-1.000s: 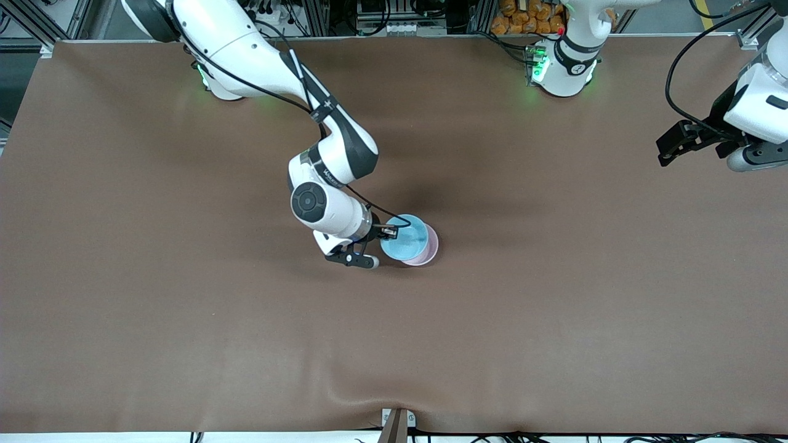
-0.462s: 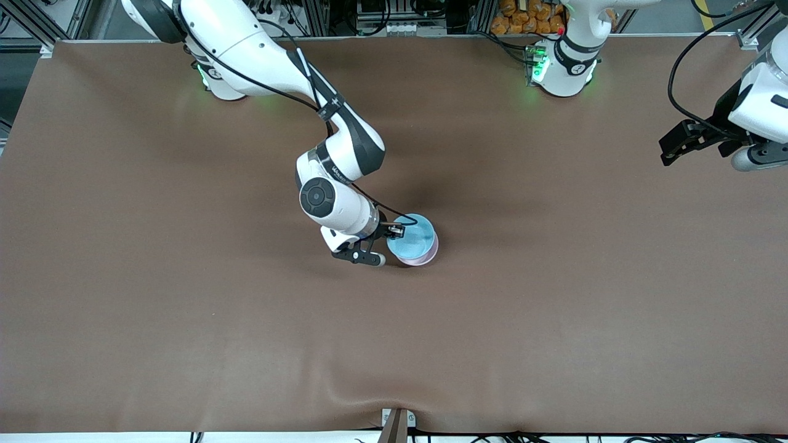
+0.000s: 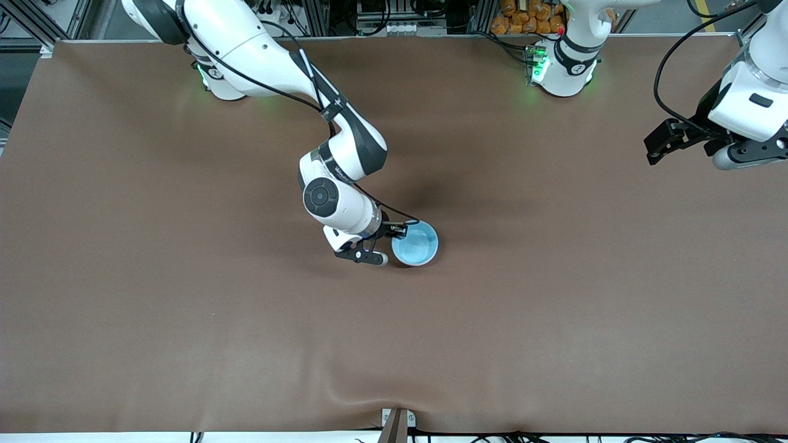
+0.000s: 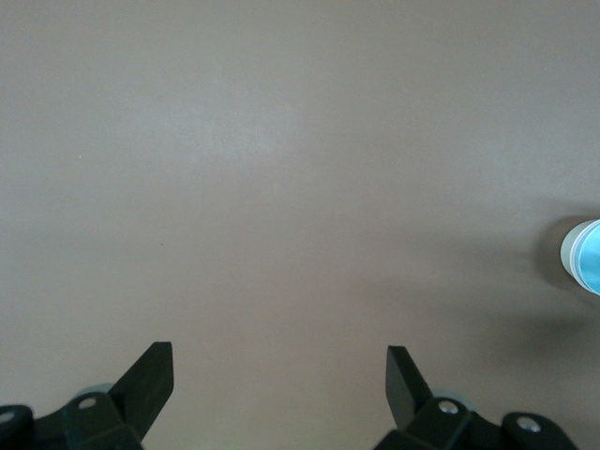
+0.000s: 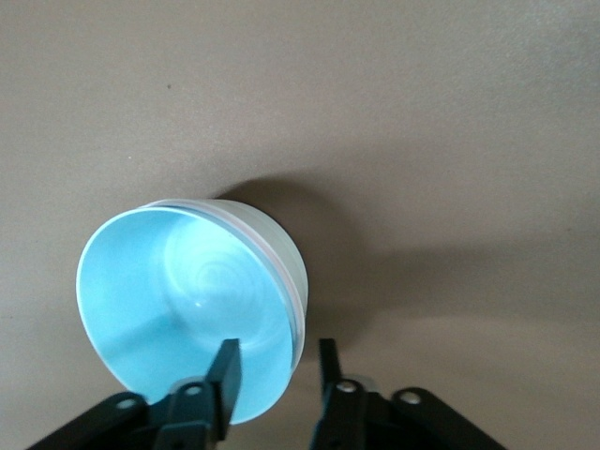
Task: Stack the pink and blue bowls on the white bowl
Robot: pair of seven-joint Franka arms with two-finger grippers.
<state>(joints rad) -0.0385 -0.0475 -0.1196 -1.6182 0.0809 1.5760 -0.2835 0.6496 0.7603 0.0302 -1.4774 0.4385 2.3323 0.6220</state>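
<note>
The light blue bowl (image 3: 417,245) sits nested on top of the stack near the table's middle and covers it from above. In the right wrist view the blue bowl (image 5: 178,291) shows a thin pale pink rim (image 5: 265,246) just under its own. The whitish wall (image 5: 292,267) below it cannot be told as pink or white bowl. My right gripper (image 3: 399,233) (image 5: 277,361) straddles the blue bowl's rim. One finger is inside, one outside, with a gap on each side. My left gripper (image 3: 654,150) (image 4: 281,361) is open and empty, waiting over the left arm's end of the table.
The brown table cover (image 3: 184,320) is bare around the stack. A clamp (image 3: 397,424) sits at the table edge nearest the front camera. The stack's edge also shows in the left wrist view (image 4: 583,255).
The blue bowl came down from a tilt over the pink bowl and now sits level in it, hiding the pink. My right gripper followed it. My left arm shifted slightly.
</note>
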